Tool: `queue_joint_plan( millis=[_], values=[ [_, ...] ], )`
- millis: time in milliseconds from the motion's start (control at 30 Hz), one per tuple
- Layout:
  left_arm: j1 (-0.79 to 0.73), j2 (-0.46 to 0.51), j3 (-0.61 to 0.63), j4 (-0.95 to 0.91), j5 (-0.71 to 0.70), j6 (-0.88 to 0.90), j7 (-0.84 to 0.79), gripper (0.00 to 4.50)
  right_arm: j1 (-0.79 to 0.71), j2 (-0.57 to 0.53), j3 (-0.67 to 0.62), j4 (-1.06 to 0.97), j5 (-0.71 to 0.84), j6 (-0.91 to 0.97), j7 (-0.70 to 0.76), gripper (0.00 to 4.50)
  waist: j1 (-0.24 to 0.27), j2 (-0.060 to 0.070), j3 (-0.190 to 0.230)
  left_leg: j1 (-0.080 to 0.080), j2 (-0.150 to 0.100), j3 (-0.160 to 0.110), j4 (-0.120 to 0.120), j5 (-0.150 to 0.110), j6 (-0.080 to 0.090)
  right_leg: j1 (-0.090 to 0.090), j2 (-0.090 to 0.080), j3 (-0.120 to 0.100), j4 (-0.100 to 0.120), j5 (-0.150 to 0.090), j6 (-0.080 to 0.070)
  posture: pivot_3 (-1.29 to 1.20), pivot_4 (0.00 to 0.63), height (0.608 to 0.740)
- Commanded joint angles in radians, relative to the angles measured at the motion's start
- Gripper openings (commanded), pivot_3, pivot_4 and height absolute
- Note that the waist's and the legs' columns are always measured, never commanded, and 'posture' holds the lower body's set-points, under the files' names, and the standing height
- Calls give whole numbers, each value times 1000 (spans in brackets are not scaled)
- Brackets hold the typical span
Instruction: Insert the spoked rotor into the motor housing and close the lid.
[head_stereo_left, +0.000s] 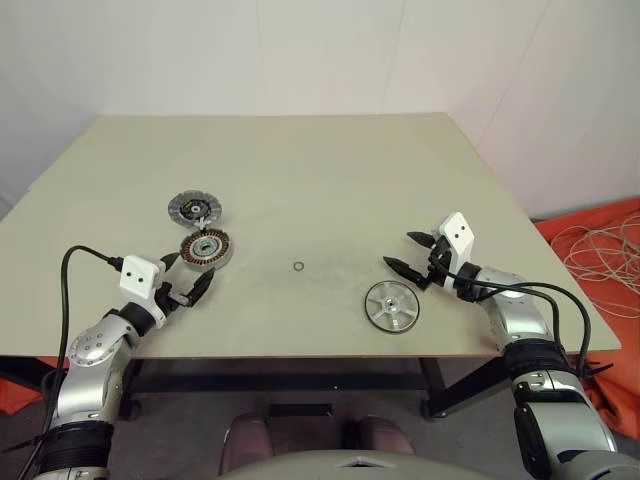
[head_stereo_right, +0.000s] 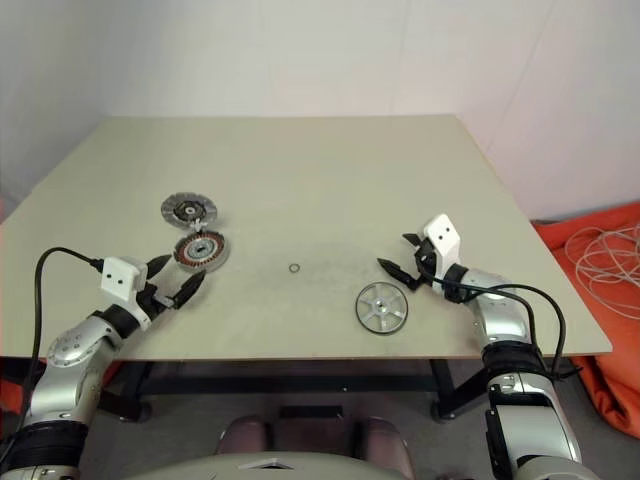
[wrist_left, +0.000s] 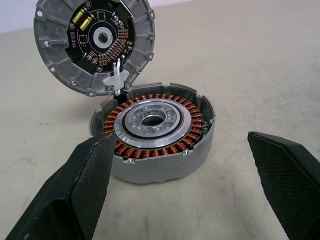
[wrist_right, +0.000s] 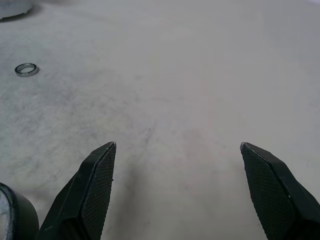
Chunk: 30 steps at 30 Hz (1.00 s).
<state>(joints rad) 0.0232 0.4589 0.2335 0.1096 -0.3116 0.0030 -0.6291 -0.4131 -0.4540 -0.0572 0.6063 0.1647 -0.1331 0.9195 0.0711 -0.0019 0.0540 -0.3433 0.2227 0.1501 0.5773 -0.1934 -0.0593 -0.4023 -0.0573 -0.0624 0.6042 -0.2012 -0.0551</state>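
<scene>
From the head camera, the pale bench (head_stereo_left: 300, 180) carries the motor housing (head_stereo_left: 206, 248) on its left part, copper windings showing around a silver centre, with the lid (head_stereo_left: 194, 209) just behind it, dark segmented face up. The left gripper (head_stereo_left: 188, 275) hovers just in front of the housing with its black fingers spread wide and nothing between them. A tiny thin ring (head_stereo_left: 298, 266) lies alone near the middle of the bench. Toward the right, the spoked rotor (head_stereo_left: 391, 306) lies flat near the front edge, and the right gripper (head_stereo_left: 408, 254) stands just behind and to the right of it, fingers wide apart and empty. The left wrist camera looks between the left gripper's two spread fingers (wrist_left: 80, 190) at the open housing, its winding ring and silver hub plainly seen; the lid leans tilted against the housing's far rim, circuit-board face toward the camera. The right wrist camera shows the right gripper's fingers (wrist_right: 95, 195) parted wide over bare bench, the thin ring lying well apart from them.
</scene>
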Motion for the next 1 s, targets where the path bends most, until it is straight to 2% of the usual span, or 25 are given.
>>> queue_joint_plan(
  millis=[33, 433, 767, 1000],
  values=[
    [-7, 10, 15, -33, -7, -6, 1, 4471, -14, -1, -16, -60, 33, -2, 5, 4500, 0, 0, 0, 0, 0, 0, 0, 0, 0, 0, 0, 0, 0, 0, 0, 0, 0, 740],
    [-16, -5, -9, -36, -7, 1, -8, 4471, -20, -16, -23, -44, 40, -11, 21, 4500, 0, 0, 0, 0, 0, 0, 0, 0, 0, 0, 0, 0, 0, 0, 0, 0, 0, 740],
    [-139, -63, -161, -111, 12, 154, 0, 4471, -12, -12, -21, -55, 40, -12, 15, 4500, 3, 0, 0, -1, 0, 0, 0, 0, 0, 0, 0, 0, 1, 0, 0, 0, 0, 740],
    [-245, -130, -278, -23, 58, 177, -21, 4471, -11, -27, -16, -105, 50, 12, 37, 4500, 4, 1, 0, -2, -1, 0, 0, 0, 0, 0, 0, 0, 1, 0, 0, 0, 0, 740]
  ],
)
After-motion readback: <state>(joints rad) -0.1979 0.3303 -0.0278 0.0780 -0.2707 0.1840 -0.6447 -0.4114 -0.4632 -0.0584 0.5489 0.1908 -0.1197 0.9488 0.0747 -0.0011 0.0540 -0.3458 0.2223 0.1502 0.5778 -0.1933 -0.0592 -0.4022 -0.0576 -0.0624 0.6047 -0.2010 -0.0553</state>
